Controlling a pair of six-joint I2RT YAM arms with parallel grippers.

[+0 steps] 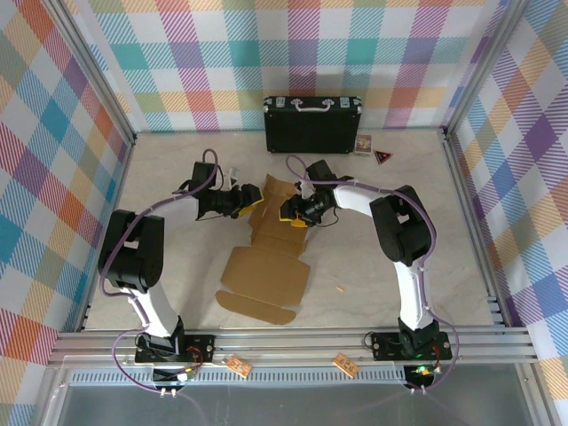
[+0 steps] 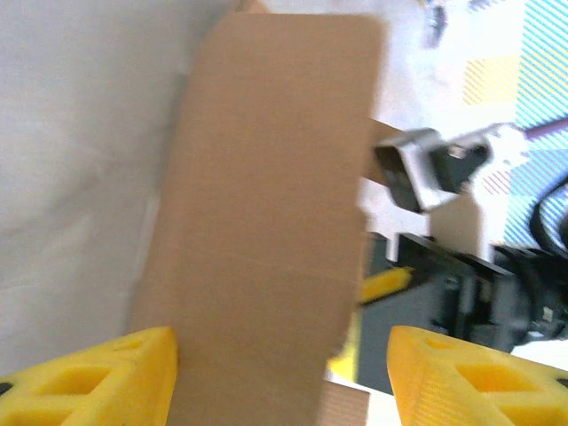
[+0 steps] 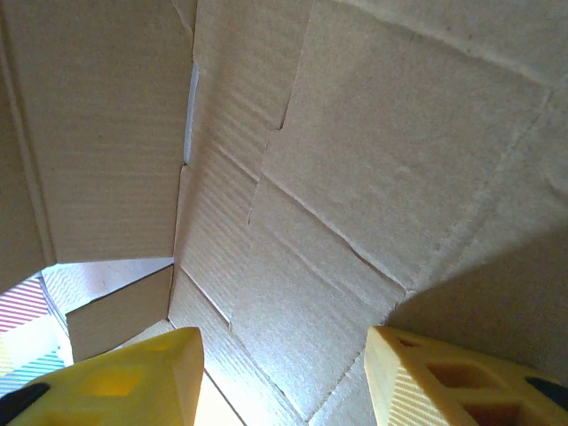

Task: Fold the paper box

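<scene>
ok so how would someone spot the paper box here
On the pale table, look between the left arm and right arm. The paper box is the brown cardboard sheet there, far flaps lifted. Unlike the black case behind it, it is tan and handleless.

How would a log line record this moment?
paper box: near half flat, far flaps raised | left jaws: open around flap | right jaws: open

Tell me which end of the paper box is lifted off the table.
The far end of the paper box, toward the black case: its flaps stand up, while the near end with the rounded flap lies flat.
</scene>
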